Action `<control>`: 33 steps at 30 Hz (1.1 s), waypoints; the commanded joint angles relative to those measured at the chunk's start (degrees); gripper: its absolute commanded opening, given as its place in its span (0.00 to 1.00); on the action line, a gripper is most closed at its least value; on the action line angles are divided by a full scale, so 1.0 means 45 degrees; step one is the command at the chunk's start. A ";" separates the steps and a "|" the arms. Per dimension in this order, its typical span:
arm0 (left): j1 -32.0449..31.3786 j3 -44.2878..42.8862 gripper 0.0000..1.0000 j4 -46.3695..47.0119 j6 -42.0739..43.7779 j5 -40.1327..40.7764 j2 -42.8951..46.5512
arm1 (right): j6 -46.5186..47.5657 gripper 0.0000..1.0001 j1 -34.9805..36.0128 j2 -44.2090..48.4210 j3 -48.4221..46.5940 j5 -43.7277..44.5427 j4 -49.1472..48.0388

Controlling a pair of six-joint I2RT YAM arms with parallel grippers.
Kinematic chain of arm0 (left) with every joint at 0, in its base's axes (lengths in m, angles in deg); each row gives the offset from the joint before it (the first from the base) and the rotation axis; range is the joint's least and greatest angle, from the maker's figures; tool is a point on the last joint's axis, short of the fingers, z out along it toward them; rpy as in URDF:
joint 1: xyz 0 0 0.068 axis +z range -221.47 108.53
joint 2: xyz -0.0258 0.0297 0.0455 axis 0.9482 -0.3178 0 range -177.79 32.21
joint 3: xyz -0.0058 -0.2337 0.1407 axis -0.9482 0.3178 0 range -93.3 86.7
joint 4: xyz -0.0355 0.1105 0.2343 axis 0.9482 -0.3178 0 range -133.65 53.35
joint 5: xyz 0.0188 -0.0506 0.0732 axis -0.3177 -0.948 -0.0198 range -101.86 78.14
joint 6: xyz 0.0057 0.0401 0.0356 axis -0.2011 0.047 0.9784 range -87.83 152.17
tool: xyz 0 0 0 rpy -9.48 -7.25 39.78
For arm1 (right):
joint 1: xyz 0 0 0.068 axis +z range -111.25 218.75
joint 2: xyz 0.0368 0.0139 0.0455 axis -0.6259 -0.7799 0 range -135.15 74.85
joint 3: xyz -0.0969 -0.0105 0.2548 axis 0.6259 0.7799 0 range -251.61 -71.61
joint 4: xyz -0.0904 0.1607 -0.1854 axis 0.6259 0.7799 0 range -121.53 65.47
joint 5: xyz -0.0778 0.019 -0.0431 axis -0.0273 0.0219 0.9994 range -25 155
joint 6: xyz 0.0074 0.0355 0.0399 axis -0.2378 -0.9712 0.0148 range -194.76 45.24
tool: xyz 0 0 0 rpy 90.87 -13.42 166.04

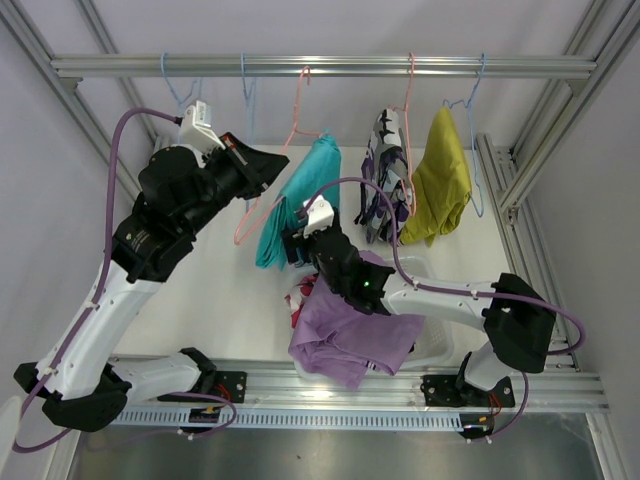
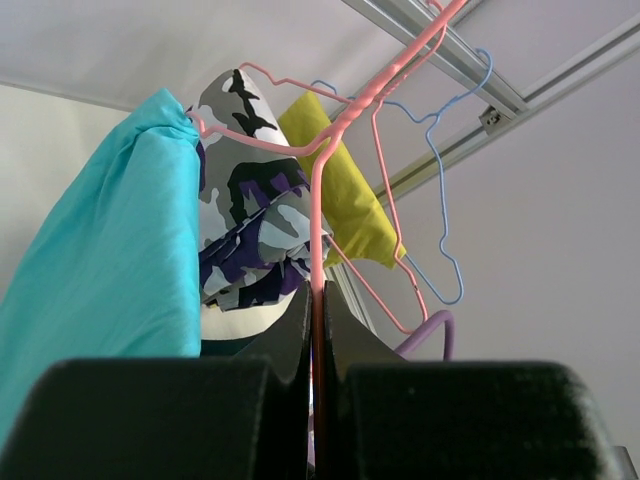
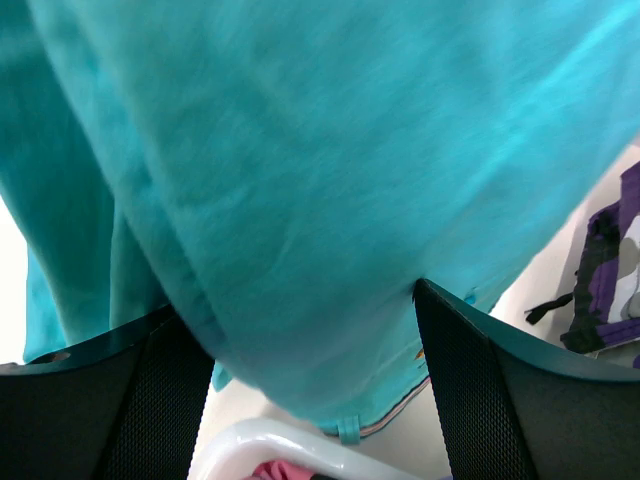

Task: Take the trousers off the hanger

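Teal trousers [image 1: 298,195] hang on a pink hanger [image 1: 262,205] from the rail. My left gripper [image 1: 268,166] is shut on that hanger's wire [image 2: 318,240], beside the teal cloth [image 2: 100,270]. My right gripper [image 1: 300,240] is open at the lower end of the teal trousers [image 3: 320,160]; the cloth hangs between its wide-apart fingers [image 3: 500,400]. Purple-grey-white camouflage trousers [image 1: 387,180] and mustard trousers [image 1: 442,185] hang further right. Lilac trousers [image 1: 350,335] lie draped over a white basket [image 1: 435,345], with pink camouflage cloth [image 1: 300,300] under them.
Empty blue hangers [image 1: 180,92] hang on the metal rail [image 1: 330,66] at the left, and a blue one holds the mustard trousers. The frame uprights stand at both sides. The basket's rim [image 3: 270,445] lies just below my right gripper.
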State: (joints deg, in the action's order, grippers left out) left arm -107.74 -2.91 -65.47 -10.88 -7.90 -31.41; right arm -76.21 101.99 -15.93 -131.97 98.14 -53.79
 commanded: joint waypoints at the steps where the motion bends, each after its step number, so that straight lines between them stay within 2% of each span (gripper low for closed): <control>1: -0.0143 -0.0655 0.00 0.2029 -0.0043 0.0466 0.0582 | 0.0186 0.80 -0.0011 0.0525 -0.0513 0.0681 -0.1478; 17: -0.0143 -0.0538 0.00 0.1990 -0.0044 0.0661 0.0328 | -0.0126 0.80 -0.0108 0.1111 -0.1060 -0.0354 -0.1634; 33: -0.0182 -0.0557 0.01 0.1990 -0.0121 0.0583 0.0387 | 0.0713 0.80 -0.0500 0.0526 -0.2035 0.0427 -0.1342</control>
State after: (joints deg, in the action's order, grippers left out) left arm -107.89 -2.91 -65.49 -10.90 -5.93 -31.43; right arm -74.60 100.13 -13.18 -137.52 97.40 -56.96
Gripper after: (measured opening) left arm 0.023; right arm 0.798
